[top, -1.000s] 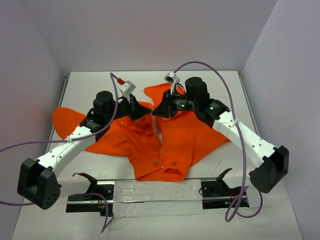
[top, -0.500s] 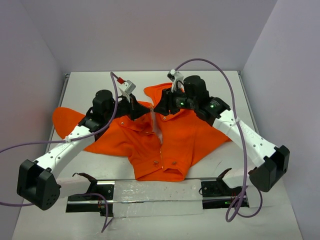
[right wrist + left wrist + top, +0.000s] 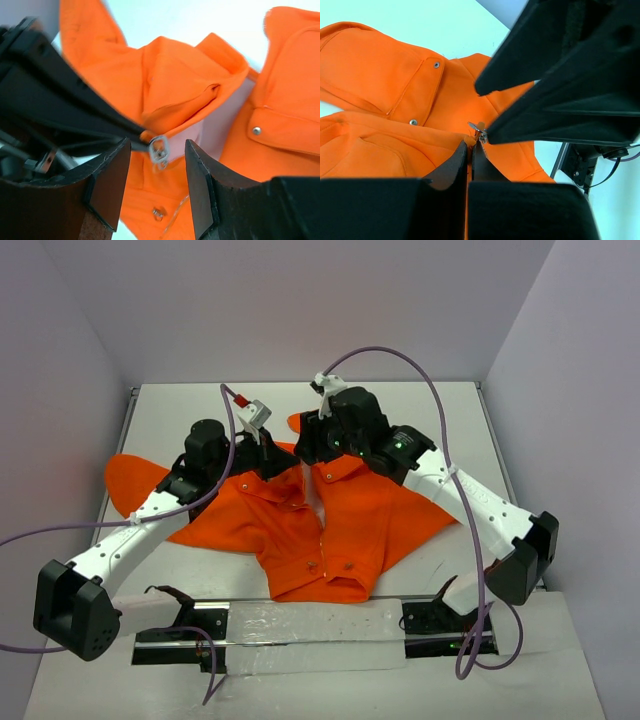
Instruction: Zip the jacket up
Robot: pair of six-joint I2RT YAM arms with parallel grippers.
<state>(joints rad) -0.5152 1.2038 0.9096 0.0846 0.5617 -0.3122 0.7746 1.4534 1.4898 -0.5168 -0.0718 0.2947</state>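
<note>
Pale grey desk [image 3: 420, 410], enclosed by plain lilac-grey walls [image 3: 300, 300]. Item: small bright orange fabric jacket [image 3: 345, 525] with pale pinkish lining, spread flat at mid-desk, hem toward the arm bases, hood toward the far wall, sleeves out to either side. Condition of front: edges lie together near the hem, though whether the teeth are joined there cannot be told; above that a strip of lining shows between the parted edges up to the collar. Small silver metal zipper pull [image 3: 159, 150] sits at the front edge near the collar. Left gripper [image 3: 469, 150]: fingers pinched together on the orange front edge just beside the pull. Right gripper [image 3: 155, 185]: fingers spread, one either side of the pull, touching neither it nor the fabric. Purple cables [image 3: 420, 380] loop over both white arms. Assessment: closure appears barely begun; the pull is not yet taken, and seizing it and drawing it along the whole parted length remains.
</note>
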